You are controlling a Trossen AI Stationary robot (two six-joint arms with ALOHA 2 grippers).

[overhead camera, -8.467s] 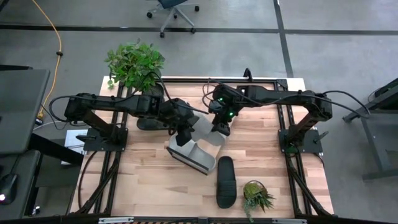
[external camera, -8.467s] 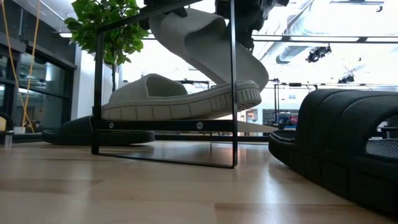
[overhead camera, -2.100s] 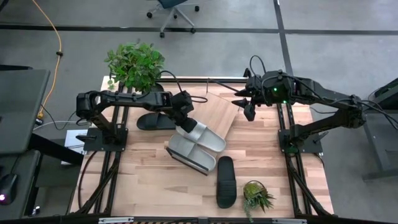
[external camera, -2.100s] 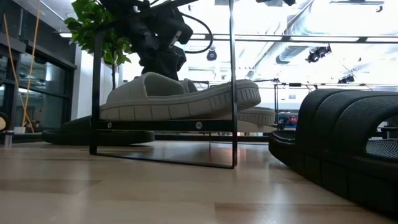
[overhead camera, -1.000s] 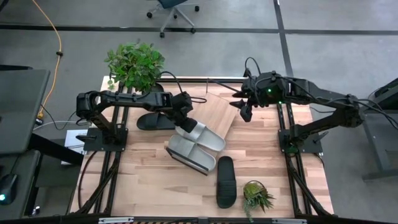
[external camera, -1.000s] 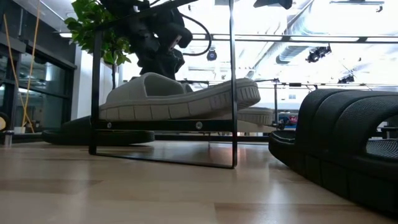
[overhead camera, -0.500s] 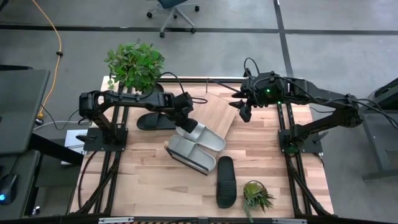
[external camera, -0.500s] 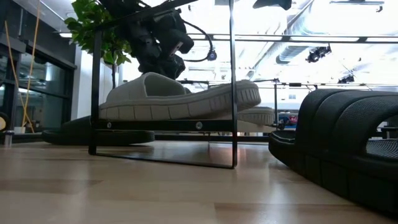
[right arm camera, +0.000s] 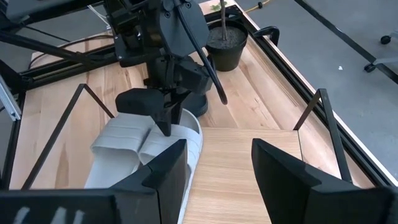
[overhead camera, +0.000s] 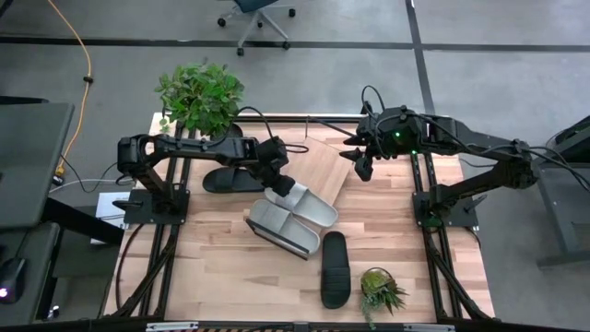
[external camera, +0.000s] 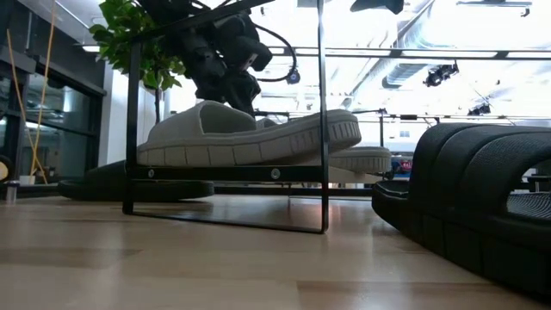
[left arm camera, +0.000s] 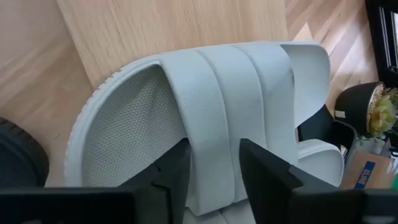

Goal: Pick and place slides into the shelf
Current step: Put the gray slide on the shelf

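Two pale slides [overhead camera: 290, 218] lie side by side on the shelf [overhead camera: 324, 171], partly hiding it. One black slide [overhead camera: 334, 268] lies on the bench [overhead camera: 212, 267]; another [overhead camera: 224, 179] is half hidden under the left arm. Left tool [overhead camera: 278, 183] stands open over a strap; right tool [overhead camera: 361, 169] hovers open.

far black slide [overhead camera: 228, 180] partly hidden under the left arm.
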